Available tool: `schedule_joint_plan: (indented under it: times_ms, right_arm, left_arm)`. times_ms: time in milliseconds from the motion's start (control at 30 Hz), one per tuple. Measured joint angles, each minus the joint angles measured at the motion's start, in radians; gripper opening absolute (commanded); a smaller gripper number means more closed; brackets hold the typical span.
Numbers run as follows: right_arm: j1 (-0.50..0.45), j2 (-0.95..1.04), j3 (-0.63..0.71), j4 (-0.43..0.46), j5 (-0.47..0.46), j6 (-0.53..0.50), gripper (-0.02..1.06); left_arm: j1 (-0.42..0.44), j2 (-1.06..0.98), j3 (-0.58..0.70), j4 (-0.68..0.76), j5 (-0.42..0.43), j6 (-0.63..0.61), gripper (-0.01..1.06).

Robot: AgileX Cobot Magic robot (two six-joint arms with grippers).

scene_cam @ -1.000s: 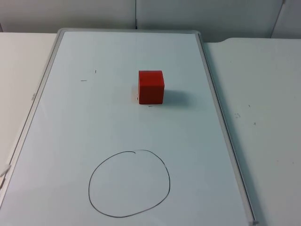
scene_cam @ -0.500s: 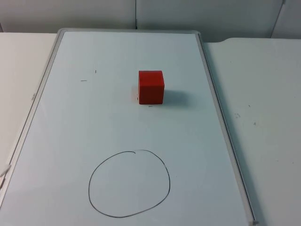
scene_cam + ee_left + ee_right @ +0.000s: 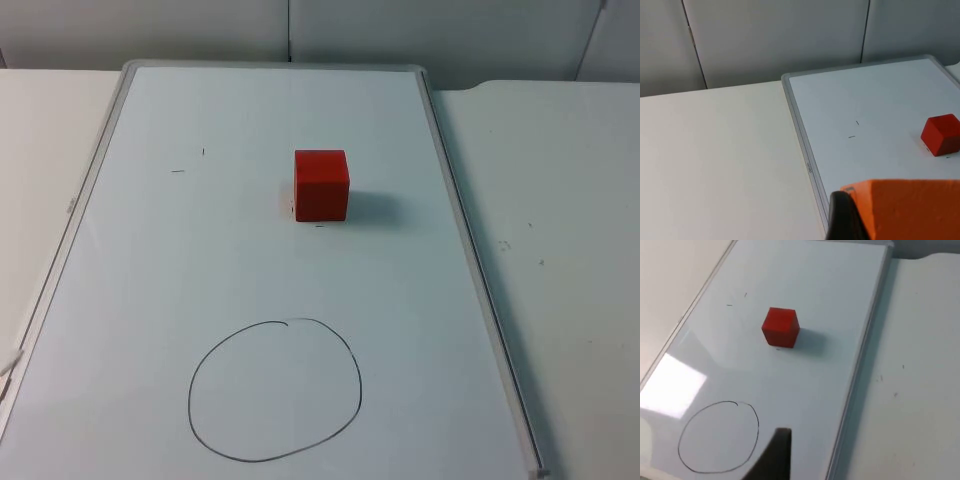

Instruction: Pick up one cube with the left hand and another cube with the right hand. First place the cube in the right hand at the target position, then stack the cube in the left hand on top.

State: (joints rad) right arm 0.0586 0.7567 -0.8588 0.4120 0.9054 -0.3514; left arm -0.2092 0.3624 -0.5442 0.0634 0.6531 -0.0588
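Observation:
A red cube (image 3: 321, 184) rests on the whiteboard (image 3: 150, 250), a little beyond its middle; it also appears as the red cube (image 3: 941, 135) and the red cube (image 3: 780, 327) in the two wrist views. Nearer the front, a hand-drawn black circle (image 3: 275, 390) marks the board, seen too as the circle (image 3: 719, 436). My left gripper (image 3: 880, 222) is shut on an orange cube (image 3: 912, 205), held above the table left of the board, with one black fingertip (image 3: 840, 220) against the cube's side. My right gripper (image 3: 776, 457) hovers high over the board's front right part, near the circle.
The whiteboard has a grey frame (image 3: 470, 260) and lies on the white table (image 3: 560, 230). A grey partition wall (image 3: 300, 30) closes off the far side. Two short pen marks (image 3: 190, 160) sit on the board's left part.

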Motion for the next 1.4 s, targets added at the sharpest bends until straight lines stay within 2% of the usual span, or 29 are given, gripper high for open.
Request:
schedule_joint_plan:
  times_ms: [33,67,133,233,267,333,367,400,533,567,600,667,733,900,1200,1400]
  right_arm:
    - [0.0,0.087,-0.046,0.024,-0.007,-0.019,0.94]
    - [0.0,0.087,-0.046,0.024,-0.007,-0.019,0.94]
    - [0.024,0.26,-0.161,0.047,-0.045,-0.046,0.94]
    - [0.123,0.495,-0.333,0.001,-0.102,0.011,0.94]
    - [0.123,0.495,-0.333,0.001,-0.102,0.011,0.94]
    - [0.208,0.639,-0.459,-0.09,-0.121,0.127,0.94]
    - [0.281,0.756,-0.541,-0.201,-0.125,0.26,0.94]
    - [0.281,0.756,-0.541,-0.201,-0.125,0.26,0.94]
    - [0.44,1.037,-0.745,-0.49,-0.106,0.594,0.93]
    - [0.468,1.091,-0.791,-0.531,-0.093,0.65,0.93]
    - [0.468,1.091,-0.791,-0.531,-0.093,0.65,0.93]
    - [0.525,1.21,-0.872,-0.592,-0.074,0.727,0.93]
    - [0.561,1.303,-0.953,-0.62,-0.057,0.78,0.93]
    - [0.584,1.449,-1.052,-0.633,-0.025,0.857,0.93]
    - [0.582,1.6,-1.082,-0.644,-0.055,0.951,0.93]
    - [0.579,1.654,-1.09,-0.648,-0.087,0.977,0.92]
  left_arm:
    - [0.0,0.0,0.0,0.0,0.0,0.0,0.02]
    - [0.0,0.0,0.0,0.0,0.0,0.0,0.02]
    - [0.0,0.0,0.0,0.0,0.0,0.0,0.02]
    - [0.0,0.0,0.0,0.0,0.0,0.0,0.02]
    - [0.0,0.0,0.0,0.0,0.0,0.0,0.02]
    - [0.0,0.0,0.0,0.002,0.0,0.0,0.02]
    - [0.0,0.0,0.0,0.002,0.0,0.0,0.02]
    - [0.0,0.0,0.0,0.002,0.0,0.0,0.02]
    - [0.0,0.0,0.0,0.002,0.0,0.0,0.02]
    - [0.0,0.0,0.0,0.002,0.0,0.0,0.02]
    - [0.0,0.0,0.0,0.002,0.0,0.0,0.02]
    - [0.0,0.0,0.0,0.002,0.0,0.002,0.02]
    - [0.0,0.0,0.0,0.004,0.0,0.002,0.02]
    - [0.0,0.0,0.0,0.006,0.001,0.002,0.02]
    - [0.0,0.0,0.0,0.006,0.001,0.002,0.02]
    - [0.0,0.0,0.0,0.006,0.002,0.002,0.02]
